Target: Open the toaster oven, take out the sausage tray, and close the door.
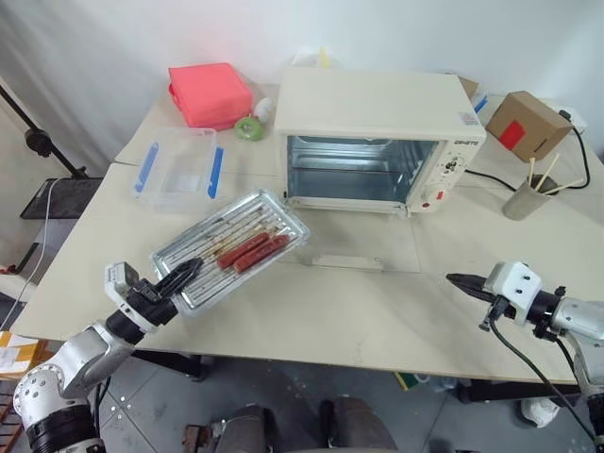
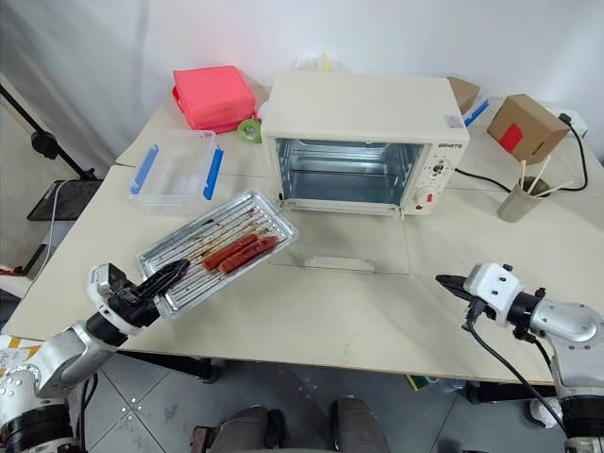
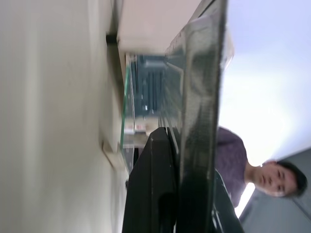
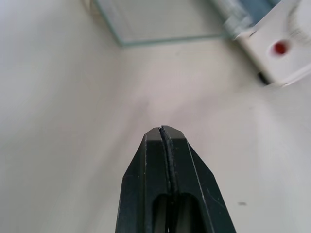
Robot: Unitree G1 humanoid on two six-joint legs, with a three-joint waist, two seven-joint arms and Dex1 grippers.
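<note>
My left gripper point(image 1: 179, 279) pinches the sausage tray point(image 1: 231, 247) clear of the toaster oven point(image 1: 377, 142); right gripper point(image 1: 462, 280) pressed together. Next, set it down, then lift the door point(image 1: 359, 247) ahead.

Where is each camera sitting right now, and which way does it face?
Head pair: on the head, looking forward and down at the table, open oven and both arms.
Left wrist: along the left claw, shut on the tray edge, toward the oven; a person stands beyond.
Right wrist: along the shut right claw, down at the table and lowered door.
Shared: oven and door.
</note>
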